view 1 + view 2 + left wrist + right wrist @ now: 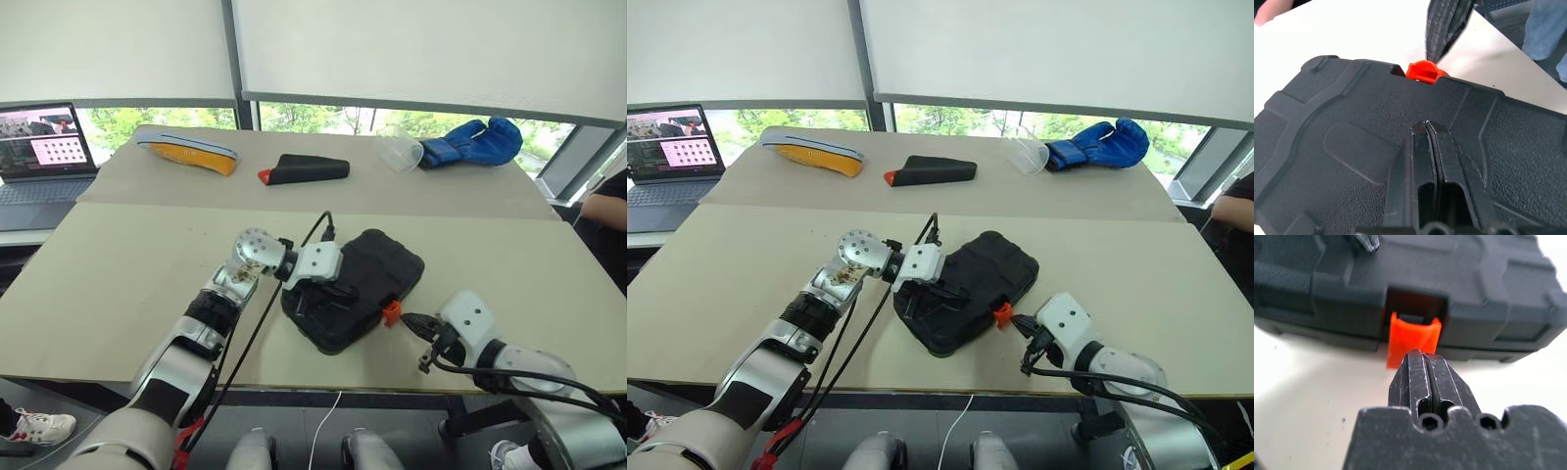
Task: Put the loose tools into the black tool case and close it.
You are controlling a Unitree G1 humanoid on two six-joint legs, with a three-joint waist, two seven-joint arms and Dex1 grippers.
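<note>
One rectangular black plastic tool case (358, 284) lies closed, its orange latch (1411, 340) hanging unfastened. Two grippers, both clenched empty: left gripper (1428, 128) atop the lid, right gripper (1422, 357) at the latch.

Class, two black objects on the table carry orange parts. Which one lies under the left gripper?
The black tool case, nearest the robot, with its orange latch; the black pouch lies farther back.

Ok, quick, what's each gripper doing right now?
Left gripper: shut, empty, resting on the lid of the black tool case.
Right gripper: shut, empty, its tip at the orange latch.
</note>
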